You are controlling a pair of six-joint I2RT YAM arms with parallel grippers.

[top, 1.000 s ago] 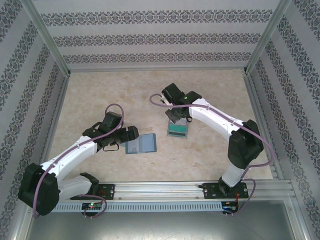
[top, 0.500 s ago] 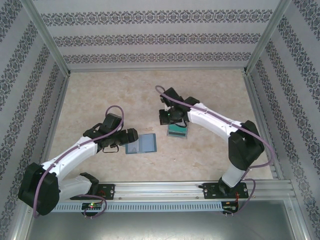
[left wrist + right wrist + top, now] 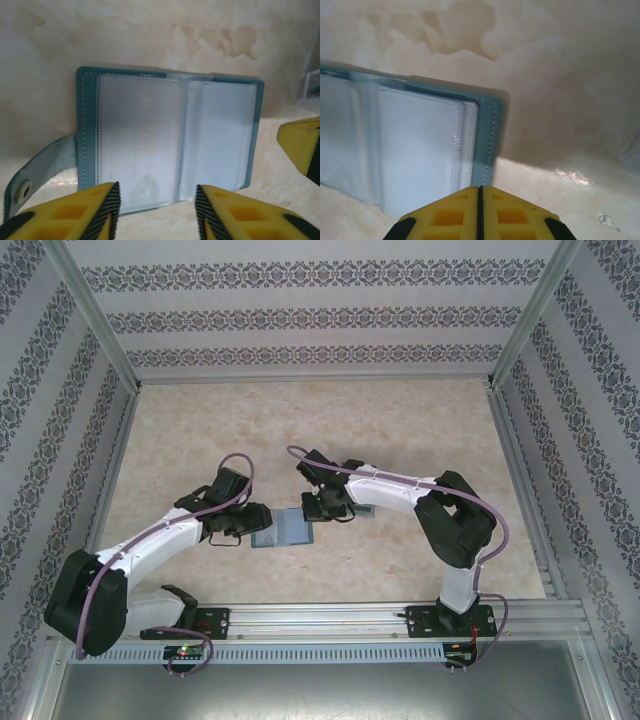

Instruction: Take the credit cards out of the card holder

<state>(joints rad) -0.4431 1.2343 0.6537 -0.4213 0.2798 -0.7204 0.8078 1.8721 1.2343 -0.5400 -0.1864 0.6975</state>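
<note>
item: card holder point(image 3: 170, 140), small teal folding wallet, lying open and flat on the marbled surface point(image 3: 150, 35) between my two arms, inner side up. parts: two pale clear plastic sleeves point(image 3: 137, 145) side by side, a stitched teal cover edge round them, a snap tab point(image 3: 30, 177) trailing off one side. contents: the credit cards are what i am after, but the sleeves look washed-out with only faint marks showing through, so i cannot tell whether a card sits in either. handling, as i judge it: light enough to slide or lift the moment a card is pulled, so it needs pinning; cover soft and bendable, sleeves thin, glossy and slippery, likely to buckle or crease if pinched hard; any card inside would be stiff and smooth, offering only a thin edge at the sleeve mouth. where to take hold: press down on the cover margin or the fold, keep off the tab since it would only swing, and take a card by its exposed edge with a shallow fingertip pinch. left end effector point(image 3: 156, 200): jaws apart, clamping nothing, tips just beside the holder's near edge. right end effector point(image 3: 479, 200): fingers pressed together, empty, its tip at the corner of the holder's outer panel.
</note>
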